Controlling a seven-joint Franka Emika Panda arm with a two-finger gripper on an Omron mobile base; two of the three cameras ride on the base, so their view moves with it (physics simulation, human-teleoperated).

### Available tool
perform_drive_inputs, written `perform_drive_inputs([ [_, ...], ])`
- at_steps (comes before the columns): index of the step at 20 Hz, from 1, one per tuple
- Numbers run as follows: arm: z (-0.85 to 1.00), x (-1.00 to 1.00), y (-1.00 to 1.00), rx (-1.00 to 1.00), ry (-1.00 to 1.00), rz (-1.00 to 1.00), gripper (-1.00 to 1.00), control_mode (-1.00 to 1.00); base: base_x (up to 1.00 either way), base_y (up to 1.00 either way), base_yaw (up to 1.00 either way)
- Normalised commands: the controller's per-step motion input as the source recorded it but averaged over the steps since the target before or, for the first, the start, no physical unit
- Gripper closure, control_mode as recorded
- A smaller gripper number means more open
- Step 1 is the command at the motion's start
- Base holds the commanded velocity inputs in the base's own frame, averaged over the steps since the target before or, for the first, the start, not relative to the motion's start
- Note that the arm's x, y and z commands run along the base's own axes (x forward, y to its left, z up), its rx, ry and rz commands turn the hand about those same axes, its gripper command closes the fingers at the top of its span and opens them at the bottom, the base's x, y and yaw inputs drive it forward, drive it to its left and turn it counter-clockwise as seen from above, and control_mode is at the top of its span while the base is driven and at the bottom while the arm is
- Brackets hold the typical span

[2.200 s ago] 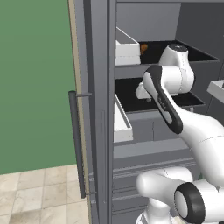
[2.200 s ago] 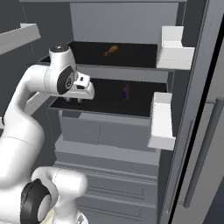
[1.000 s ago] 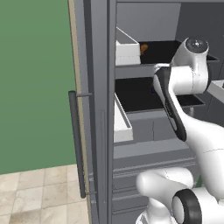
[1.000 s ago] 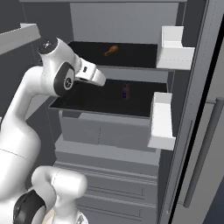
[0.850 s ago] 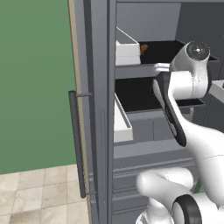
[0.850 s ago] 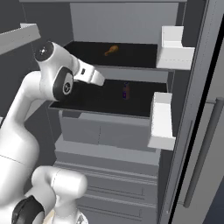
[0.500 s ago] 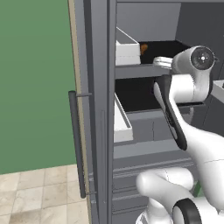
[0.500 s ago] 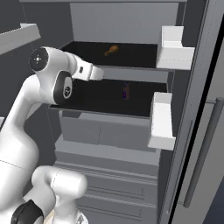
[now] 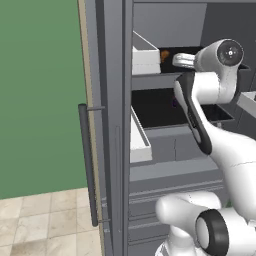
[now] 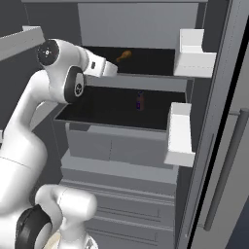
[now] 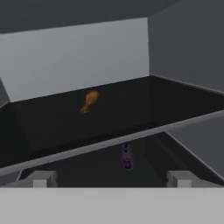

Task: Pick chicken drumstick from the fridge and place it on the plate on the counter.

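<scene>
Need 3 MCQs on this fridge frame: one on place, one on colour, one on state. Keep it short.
1. Where does the chicken drumstick lie?
A. On the upper dark shelf
B. In a white door bin
C. On the lower shelf

2. What colour is the small item on the lower shelf?
A. Green
B. Purple
C. White

3. How does the pincer stand?
A. Shut on the drumstick
B. Open, holding nothing
C. Shut on the door handle

Key: 1 A, the chicken drumstick rests on the upper shelf of the fridge. 2 B, the small item is purple. 3 B, the pincer has its tips wide apart, short of the shelf edge.
</scene>
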Motion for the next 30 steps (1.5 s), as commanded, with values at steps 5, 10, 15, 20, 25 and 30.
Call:
perform_drive_inputs([
  [5, 0.0, 0.56, 0.0, 0.0, 0.0, 0.05, -1.0, -1.0, 0.0, 0.0, 0.0],
  [10, 0.0, 0.7, 0.0, 0.0, 0.01, 0.01, -1.0, -1.0, 0.0, 0.0, 0.0],
  [15, 0.0, 0.58, 0.0, -0.03, 0.09, 0.0, -1.0, -1.0, 0.0, 0.0, 0.0],
  [20, 0.0, 0.39, -0.01, 0.0, 0.13, 0.0, -1.0, -1.0, 0.0, 0.0, 0.0],
  [25, 0.0, 0.53, 0.0, 0.0, 0.0, 0.0, -1.0, -1.0, 0.0, 0.0, 0.0],
  [30, -0.04, 0.4, 0.0, 0.0, 0.0, 0.0, -1.0, -1.0, 0.0, 0.0, 0.0],
])
